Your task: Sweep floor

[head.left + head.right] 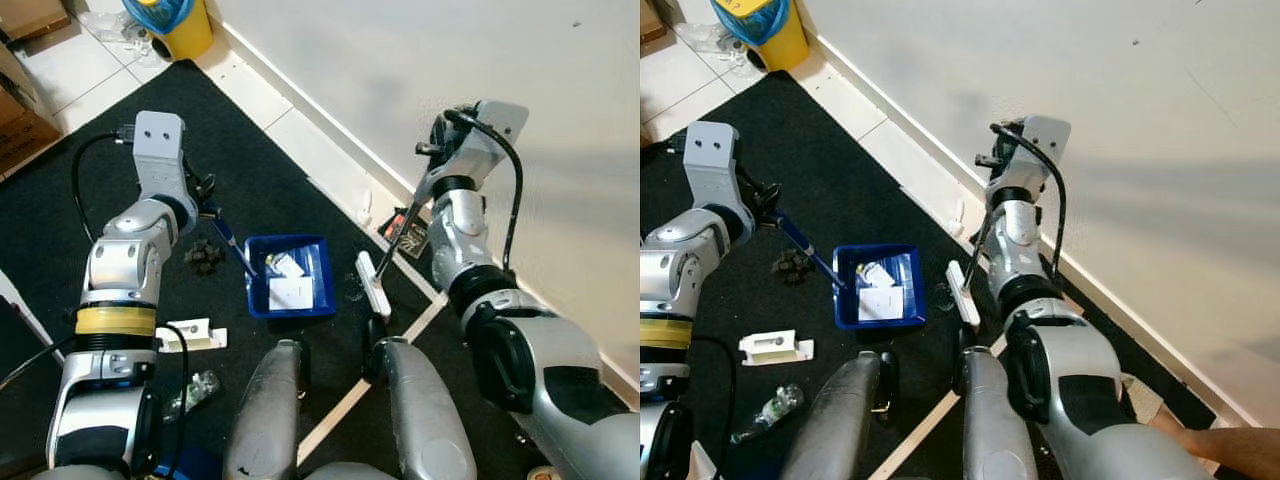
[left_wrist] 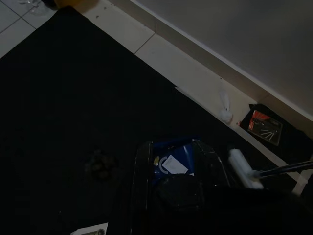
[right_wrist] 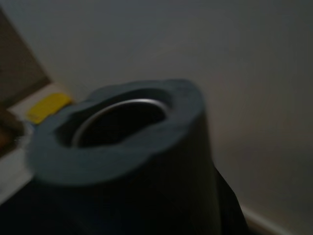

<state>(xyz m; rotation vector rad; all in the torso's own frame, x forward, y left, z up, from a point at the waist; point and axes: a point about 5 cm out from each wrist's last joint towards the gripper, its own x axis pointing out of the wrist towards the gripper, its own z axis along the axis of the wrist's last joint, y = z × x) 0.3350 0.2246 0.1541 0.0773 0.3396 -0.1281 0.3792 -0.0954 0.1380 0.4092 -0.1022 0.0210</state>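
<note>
A blue dustpan [image 1: 290, 275] lies on the black mat [image 1: 120, 190] with white paper scraps inside. My left gripper [image 1: 206, 196] is shut on its blue handle [image 1: 236, 250], up and left of the pan. The right gripper [image 1: 432, 158], raised near the wall, is shut on a thin dark brush handle [image 1: 398, 238]. The white brush head [image 1: 373, 284] rests on the mat just right of the pan. In the right wrist view the handle's hollow end [image 3: 127, 147] sits close up. A dark clump of debris [image 1: 204, 256] lies left of the pan.
A white plastic piece [image 1: 190, 335] and a crushed clear bottle [image 1: 195, 390] lie on the mat near my left arm. A white scrap [image 1: 365, 210] and a red-black packet [image 1: 408, 238] sit by the baseboard. A yellow bin [image 1: 182, 28] and cardboard boxes [image 1: 20, 110] stand far left. A person's leg [image 1: 1230, 440] shows at bottom right.
</note>
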